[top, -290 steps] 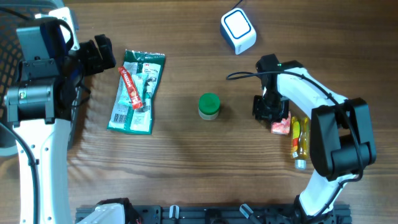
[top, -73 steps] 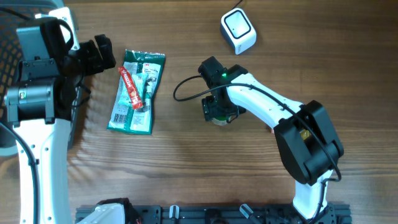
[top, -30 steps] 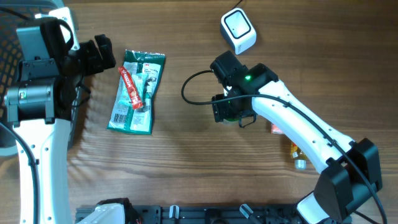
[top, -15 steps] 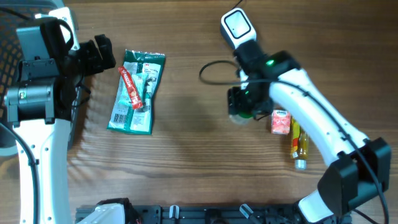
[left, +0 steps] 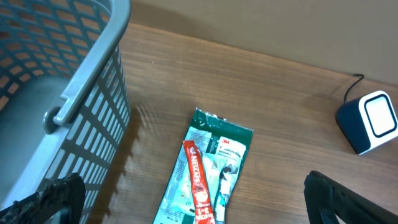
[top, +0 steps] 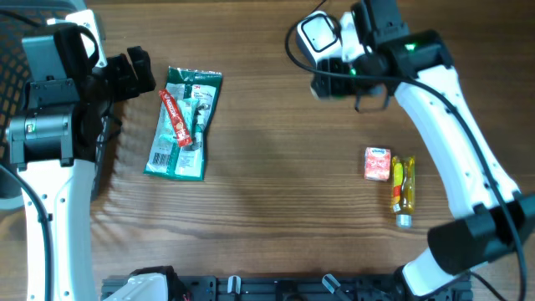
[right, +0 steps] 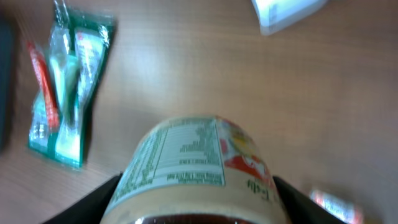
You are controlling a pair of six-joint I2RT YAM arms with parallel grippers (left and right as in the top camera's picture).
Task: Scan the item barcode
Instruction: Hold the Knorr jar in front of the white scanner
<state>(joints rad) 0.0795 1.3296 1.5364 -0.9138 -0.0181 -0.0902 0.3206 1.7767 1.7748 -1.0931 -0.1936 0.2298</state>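
A jar with a pale nutrition label (right: pixel 199 168) fills the bottom of the right wrist view. My right gripper (right: pixel 199 202) is shut on it, one black finger on each side. In the overhead view the right gripper (top: pixel 336 81) hangs just below and right of the white scanner with the blue-rimmed window (top: pixel 319 35), and the arm hides the jar. The scanner (right: pixel 287 12) shows at the top right of the right wrist view. My left gripper (top: pixel 134 75) stands open at the far left, holding nothing.
Green packets with a red sachet (top: pixel 184 122) lie left of centre, also seen as green packets (left: pixel 211 174). A grey mesh basket (left: pixel 62 74) stands at the far left. A pink box (top: pixel 378 164) and a small yellow bottle (top: pixel 404 191) lie at the right.
My right arm has lifted the jar from the middle of the table and carried it up and right to beside the scanner. The left arm has not moved.
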